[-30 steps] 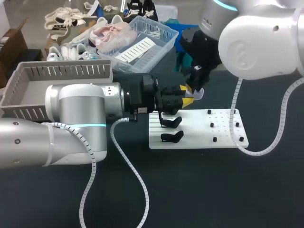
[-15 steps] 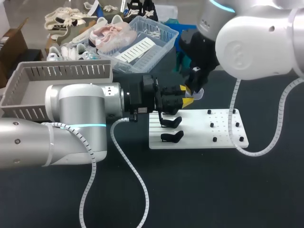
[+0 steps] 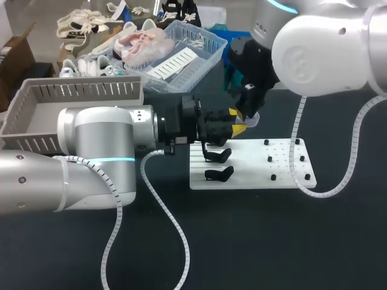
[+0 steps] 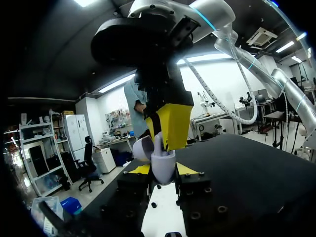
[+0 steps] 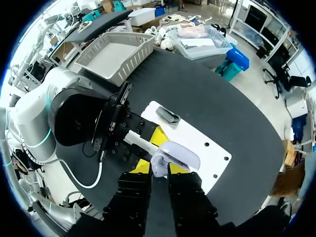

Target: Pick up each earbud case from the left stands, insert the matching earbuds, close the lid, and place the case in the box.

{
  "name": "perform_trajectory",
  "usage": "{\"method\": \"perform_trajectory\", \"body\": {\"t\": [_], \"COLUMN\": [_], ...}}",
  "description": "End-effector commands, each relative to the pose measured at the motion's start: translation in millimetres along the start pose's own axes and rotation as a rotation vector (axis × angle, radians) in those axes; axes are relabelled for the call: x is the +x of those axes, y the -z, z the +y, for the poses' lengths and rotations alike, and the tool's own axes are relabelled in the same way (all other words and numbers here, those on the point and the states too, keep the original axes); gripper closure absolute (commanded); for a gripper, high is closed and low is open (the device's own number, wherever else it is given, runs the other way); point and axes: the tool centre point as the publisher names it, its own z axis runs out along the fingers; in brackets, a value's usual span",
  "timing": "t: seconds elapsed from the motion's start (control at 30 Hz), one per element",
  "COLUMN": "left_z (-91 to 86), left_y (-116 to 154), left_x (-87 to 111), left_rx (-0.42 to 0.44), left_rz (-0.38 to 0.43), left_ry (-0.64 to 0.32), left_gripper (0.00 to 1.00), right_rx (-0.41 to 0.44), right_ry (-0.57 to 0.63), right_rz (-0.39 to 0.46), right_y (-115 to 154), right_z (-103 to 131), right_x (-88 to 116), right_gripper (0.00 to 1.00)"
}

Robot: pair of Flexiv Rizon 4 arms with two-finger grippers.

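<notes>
1. Between the left gripper's [image 3: 237, 126] yellow tips sits the earbud case [image 4: 163, 164], clamped from both sides and held above the far edge of the white board [image 3: 284, 172].
2. Directly over the case's mouth, the right gripper [image 5: 159, 170] has its fingers drawn close together, pinching what looks like a small white earbud [image 4: 158, 144].
3. The case is glossy, rounded and white, with its lid [image 5: 181, 154] swung open to one side.
4. I judge it light, hard and slick. Grip the body's flanks, not the hinged lid, which could flip or strain.
5. Two black stands [image 3: 217, 156] sit on the board just beneath. The grey box [image 3: 36, 115] lies well apart on the left.
</notes>
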Motion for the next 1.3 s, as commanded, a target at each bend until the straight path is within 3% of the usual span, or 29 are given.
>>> {"method": "perform_trajectory", "body": {"t": [0.03, 0.17, 0.33, 1.3], "left_z": [-0.6, -0.6, -0.6, -0.6], "left_y": [-1.0, -1.0, -1.0, -1.0], "left_x": [0.0, 0.0, 0.0, 0.0], "left_rx": [-0.004, -0.004, -0.004, -0.004], "left_rz": [0.0, 0.0, 0.0, 0.0], "left_ry": [-0.002, -0.002, -0.002, -0.002], "left_gripper": [1.0, 1.0, 1.0, 1.0], "right_rx": [0.0, 0.01, 0.025, 0.034], "right_ry": [0.001, 0.003, -0.001, -0.01], "right_rz": [0.005, 0.007, 0.019, 0.028], "right_y": [-0.1, 1.4, 0.8, 0.6], "right_z": [-0.2, 0.1, -0.5, -1.0], "right_x": [-2.5, -3.7, -4.1, -6.3], "right_gripper": [0.81, 0.82, 0.75, 0.73]}}
